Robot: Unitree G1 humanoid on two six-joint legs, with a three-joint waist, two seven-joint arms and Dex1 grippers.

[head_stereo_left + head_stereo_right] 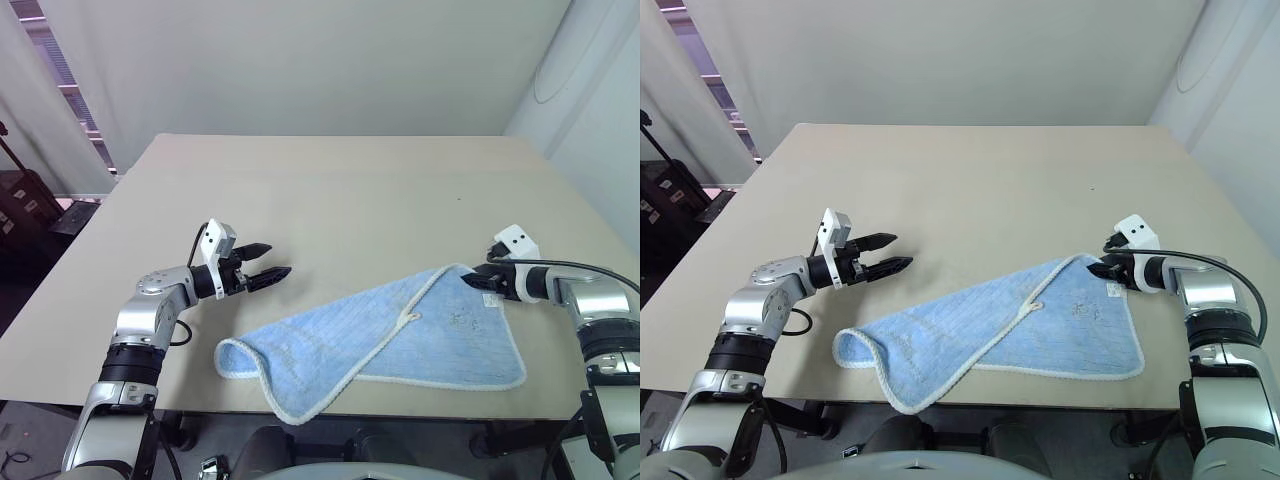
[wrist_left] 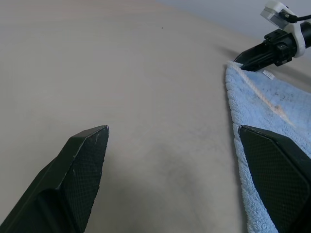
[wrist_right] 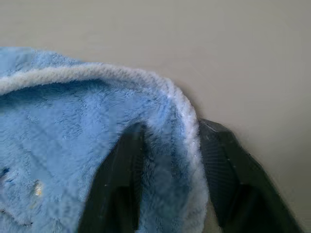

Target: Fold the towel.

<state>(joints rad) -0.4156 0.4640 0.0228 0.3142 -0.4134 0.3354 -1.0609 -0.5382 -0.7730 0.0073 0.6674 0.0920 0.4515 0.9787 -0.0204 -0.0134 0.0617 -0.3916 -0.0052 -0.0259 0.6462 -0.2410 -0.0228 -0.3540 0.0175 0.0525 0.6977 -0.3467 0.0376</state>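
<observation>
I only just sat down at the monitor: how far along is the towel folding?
Done: the towel lies on the table loosely doubled over, edges askew, near-left corner curled up. In hand: the right gripper has its fingers on either side of the far right corner's white border. The left gripper hangs open beside the towel, holding nothing. Left: squaring the edges and flattening a neat fold.
</observation>
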